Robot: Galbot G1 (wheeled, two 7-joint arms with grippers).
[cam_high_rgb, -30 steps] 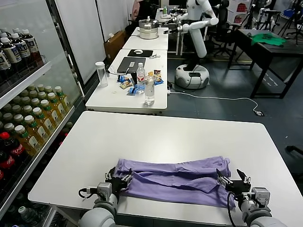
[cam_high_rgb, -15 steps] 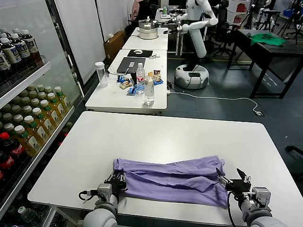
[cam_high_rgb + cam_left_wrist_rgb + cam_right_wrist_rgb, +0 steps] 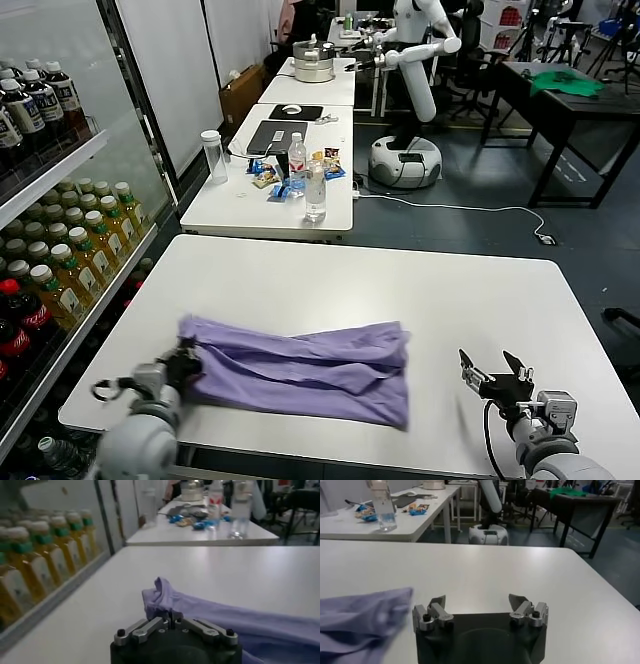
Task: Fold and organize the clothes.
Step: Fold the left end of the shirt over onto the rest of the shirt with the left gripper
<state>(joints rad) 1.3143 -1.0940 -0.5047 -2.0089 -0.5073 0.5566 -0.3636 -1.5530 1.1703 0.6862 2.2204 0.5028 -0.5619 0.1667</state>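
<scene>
Because the left hand (image 3: 183, 357) is clamped shut on the left end of the lavender T-shirt (image 3: 300, 370), the garment lies stretched out from that grip, a long band across the near half of the white table (image 3: 360, 290). In the left wrist view the fingertips meet on a raised pinch of fabric (image 3: 161, 596); the cloth peaks there because it is gathered between the closed fingers, while the remainder trails flat on the surface.

Taking the table centre as the dial, with 12 o'clock away from the robot, the shirt occupies roughly 6 to 8 o'clock, with its gripped end nearest 8 o'clock. Its right end lies free at about 6 o'clock and appears doubled, with soft lengthwise creases.

The right hand (image 3: 496, 377) sits low at about 4 o'clock, fingers spread wide and holding nothing. In the right wrist view the right hand (image 3: 480, 614) frames bare table, and the shirt edge (image 3: 365, 615) lies apart from it to one side.

Judgement: the single-ended grip suits dragging or repositioning the garment; the open right hand is placed to take the free end next. A likely risk is the loose end bunching during a pull.
</scene>
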